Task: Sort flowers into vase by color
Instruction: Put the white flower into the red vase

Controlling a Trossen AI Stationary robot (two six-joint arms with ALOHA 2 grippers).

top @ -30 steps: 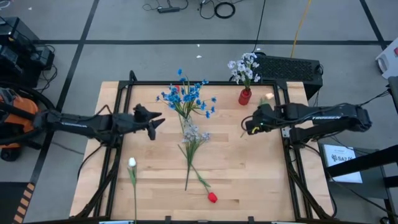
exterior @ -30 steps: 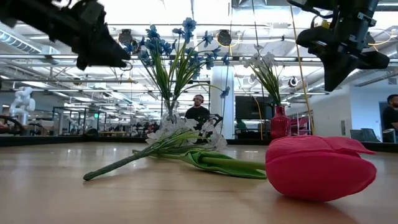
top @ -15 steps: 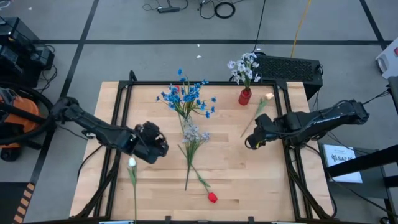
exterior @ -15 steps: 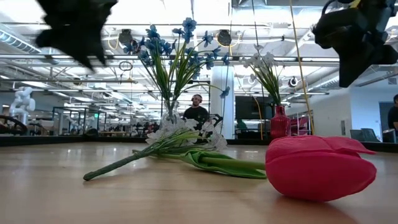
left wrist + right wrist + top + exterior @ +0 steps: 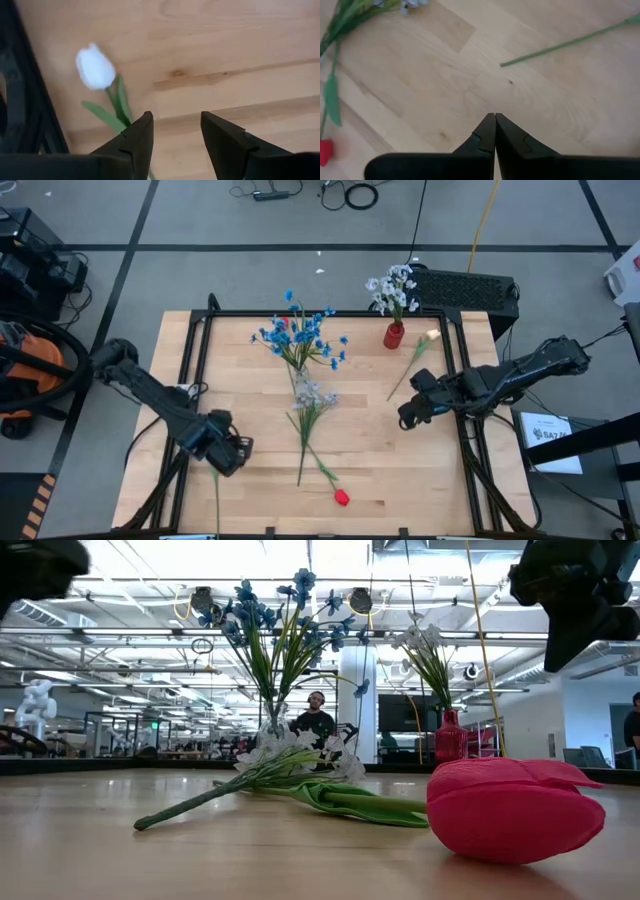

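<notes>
A white tulip lies flat near the table's near left corner, its stem running toward the near edge. My left gripper hangs above it, open and pointing down, with the stem beside one finger and untouched. My right gripper is shut and empty above bare wood at mid right. A cream tulip lies flat beyond it. Blue flowers stand in a clear vase. White flowers stand in a red vase. A pale cluster and a red tulip lie flat mid-table.
A black frame rail runs along the table's left side close to my left gripper, with another on the right. In the low view the red tulip lies close to the near edge. Bare wood lies between the red tulip and the right rail.
My left gripper has swung from mid-table toward the near left corner, rolled and tipped from nearly level to pointing down over the white tulip, staying open. My right gripper has drifted a little toward the near edge, still shut. No flower has moved.
</notes>
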